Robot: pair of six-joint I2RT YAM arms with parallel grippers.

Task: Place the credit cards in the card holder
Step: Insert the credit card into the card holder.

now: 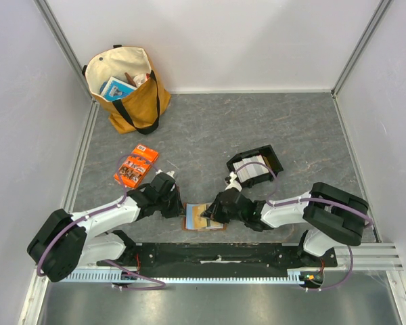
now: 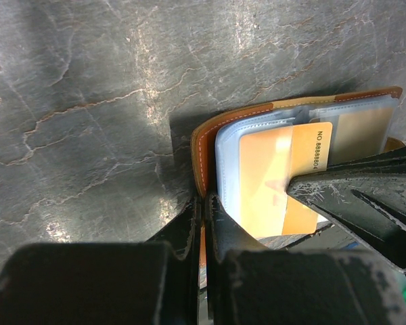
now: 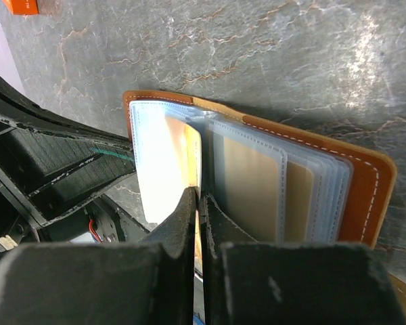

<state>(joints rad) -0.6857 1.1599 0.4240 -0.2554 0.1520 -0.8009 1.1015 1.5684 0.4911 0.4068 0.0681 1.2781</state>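
Note:
The tan-brown card holder (image 1: 204,219) lies open on the table between my two grippers, its clear sleeves (image 3: 284,183) fanned out. My left gripper (image 2: 204,200) is shut on the edge of its brown cover (image 2: 204,152); in the top view the left gripper (image 1: 178,207) sits at the holder's left side. My right gripper (image 3: 198,193) is shut on a thin credit card (image 3: 188,152) held edge-on among the sleeves. That orange-tinted credit card (image 2: 274,179) shows printed digits, with the right fingers (image 2: 352,193) over it. More credit cards (image 1: 249,169) lie in the tray.
A black plastic tray (image 1: 273,157) stands behind the right arm. An orange printed packet (image 1: 137,166) lies at the left. A tan tote bag (image 1: 127,88) with items inside stands in the far left corner. Walls enclose the table on three sides.

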